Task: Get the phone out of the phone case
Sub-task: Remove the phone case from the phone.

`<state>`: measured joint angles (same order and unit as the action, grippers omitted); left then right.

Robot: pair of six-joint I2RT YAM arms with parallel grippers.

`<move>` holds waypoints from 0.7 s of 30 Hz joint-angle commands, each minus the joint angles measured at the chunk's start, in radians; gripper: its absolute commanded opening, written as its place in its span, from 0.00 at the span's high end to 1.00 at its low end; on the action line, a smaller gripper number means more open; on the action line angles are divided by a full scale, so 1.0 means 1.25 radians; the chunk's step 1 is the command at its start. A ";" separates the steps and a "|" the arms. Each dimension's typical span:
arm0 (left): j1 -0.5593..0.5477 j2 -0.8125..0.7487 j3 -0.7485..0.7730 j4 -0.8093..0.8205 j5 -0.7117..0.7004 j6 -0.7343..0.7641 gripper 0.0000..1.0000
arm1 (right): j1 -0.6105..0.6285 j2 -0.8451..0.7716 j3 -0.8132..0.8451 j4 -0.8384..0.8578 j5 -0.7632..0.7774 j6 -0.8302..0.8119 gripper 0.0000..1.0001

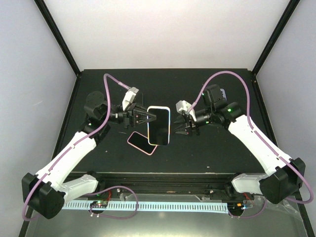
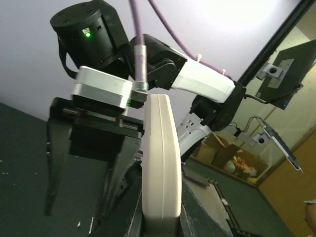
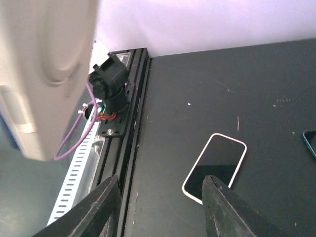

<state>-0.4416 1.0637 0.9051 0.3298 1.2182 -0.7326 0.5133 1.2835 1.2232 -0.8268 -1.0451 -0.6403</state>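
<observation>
A white phone case [image 1: 159, 126] with a glossy black face is held in the air over the table's middle. My left gripper [image 1: 149, 117] is shut on its left edge. In the left wrist view the case [image 2: 159, 163] stands edge-on between the fingers of my left gripper [image 2: 160, 217]. I cannot tell whether it holds a phone. A second phone [image 1: 142, 142] with a black screen and pale rim lies flat on the table, partly under the case. My right gripper [image 1: 177, 128] is open and empty beside the case's right edge. In the right wrist view the open right gripper [image 3: 159, 181] hangs over the lying phone [image 3: 217, 163], with the case [image 3: 47, 64] blurred at top left.
The black table [image 1: 207, 153] has raised black frame posts at its back corners and a rail [image 1: 163, 177] along its near edge. A white slotted cable duct [image 1: 163, 206] runs in front of the arm bases. A dark teal-edged object [image 3: 311, 140] shows at the right edge.
</observation>
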 commanded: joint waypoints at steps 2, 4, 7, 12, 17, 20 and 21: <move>-0.003 0.001 0.000 0.141 0.026 -0.078 0.98 | -0.005 -0.033 -0.019 0.123 0.029 0.185 0.54; -0.002 0.004 -0.001 0.147 0.022 -0.082 0.98 | -0.004 -0.024 -0.002 0.063 -0.028 0.117 0.51; 0.000 0.009 0.004 0.141 0.009 -0.077 0.98 | 0.012 -0.021 0.029 -0.105 -0.099 -0.067 0.43; 0.002 0.019 0.008 0.136 -0.025 -0.075 0.98 | 0.055 -0.056 0.010 -0.106 -0.065 -0.034 0.44; 0.002 0.028 0.005 0.166 -0.016 -0.100 0.98 | 0.059 -0.051 0.020 -0.053 -0.024 0.029 0.57; 0.002 0.023 0.005 0.164 -0.005 -0.096 0.98 | 0.060 -0.038 0.036 -0.046 -0.007 0.031 0.66; 0.002 0.021 0.007 0.161 0.000 -0.097 0.98 | 0.060 -0.036 0.041 -0.044 0.002 0.030 0.67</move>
<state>-0.4442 1.1019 0.8932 0.4572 1.2087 -0.8322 0.5827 1.2289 1.2335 -0.9131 -1.0801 -0.6170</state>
